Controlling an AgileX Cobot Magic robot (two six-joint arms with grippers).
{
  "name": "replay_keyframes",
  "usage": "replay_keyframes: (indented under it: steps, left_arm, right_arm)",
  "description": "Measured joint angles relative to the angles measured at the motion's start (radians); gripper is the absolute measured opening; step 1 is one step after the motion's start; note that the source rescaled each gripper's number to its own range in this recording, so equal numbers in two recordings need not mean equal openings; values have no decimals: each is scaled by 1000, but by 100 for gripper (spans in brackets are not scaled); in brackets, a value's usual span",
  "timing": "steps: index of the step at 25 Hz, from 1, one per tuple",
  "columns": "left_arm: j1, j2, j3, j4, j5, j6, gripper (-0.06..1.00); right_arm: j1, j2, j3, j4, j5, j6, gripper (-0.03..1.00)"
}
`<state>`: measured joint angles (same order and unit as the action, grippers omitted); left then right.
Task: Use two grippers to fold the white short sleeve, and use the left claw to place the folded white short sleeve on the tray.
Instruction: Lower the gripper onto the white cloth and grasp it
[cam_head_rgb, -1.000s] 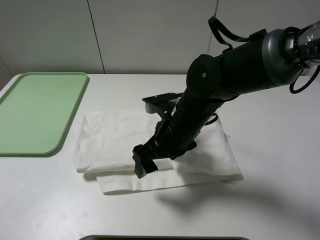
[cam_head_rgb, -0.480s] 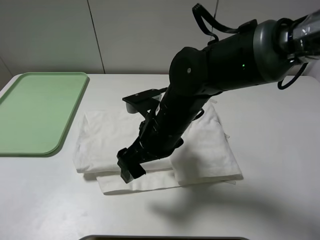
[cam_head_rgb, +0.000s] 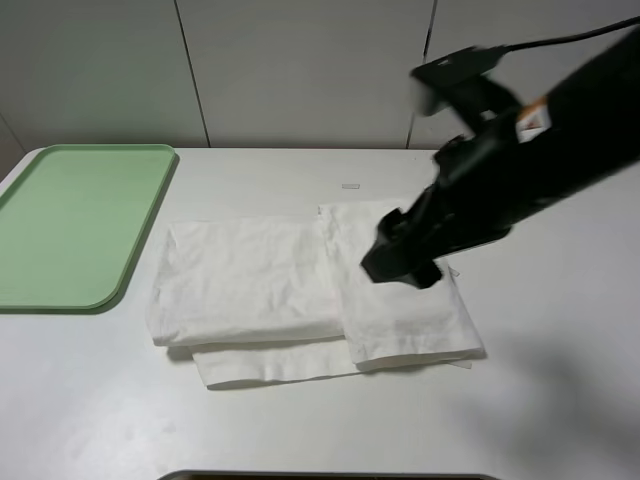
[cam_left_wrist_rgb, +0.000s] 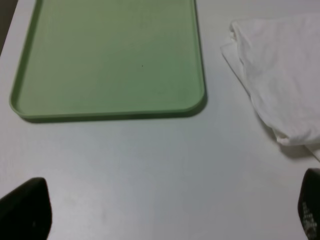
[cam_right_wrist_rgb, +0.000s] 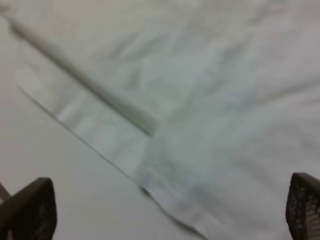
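White short sleeve (cam_head_rgb: 300, 290) lies on the white table (cam_head_rgb: 560, 400) as a flattened, roughly rectangular bundle. One panel is laid across the side nearer the tray (cam_head_rgb: 70, 220), another is folded over the far side, and a lower layer peeks out along the front edge. I judge the folding well along. The layers are uneven, though, so a further fold or some tidying may be wanted. The placing has not been done, since no part of the cloth is on the tray.

The right gripper (cam_head_rgb: 400, 262) is blurred in the high view. It hangs over the half of the shirt farther from the tray, above the cloth rather than on it, as far as I can tell. In its own wrist view its jaws are spread wide around the gripper's centre (cam_right_wrist_rgb: 167, 207) with nothing pinched. The white short sleeve (cam_right_wrist_rgb: 200, 100) fills the space beneath and ahead of them, with a hemmed edge running across.

The left claw (cam_left_wrist_rgb: 167, 205) does not appear in the high view. Its wrist view shows both fingertips spread far apart and gripping nothing, above bare table. The tray (cam_left_wrist_rgb: 110, 55) lies out ahead of this claw. The nearest edge of the white short sleeve (cam_left_wrist_rgb: 280, 75) sits ahead and off to one side, just beside the tray's corner but apart from it, and well clear of the fingers.
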<state>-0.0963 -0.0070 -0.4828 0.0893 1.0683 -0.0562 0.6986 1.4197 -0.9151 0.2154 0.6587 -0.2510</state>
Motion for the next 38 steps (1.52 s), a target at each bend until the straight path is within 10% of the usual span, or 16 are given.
replay_keyframes:
  steps: [13, 25, 38]
  left_arm:
    - [0, 0, 0, 0, 0, 0, 99]
    - [0, 0, 0, 0, 0, 0, 98]
    - [0, 0, 0, 0, 0, 0, 98]
  right_arm:
    - [-293, -875, 126, -142, 309, 133, 100]
    - [-297, -1412, 129, -208, 417, 120, 100]
    - [-297, -1426, 221, -236, 531, 133, 100]
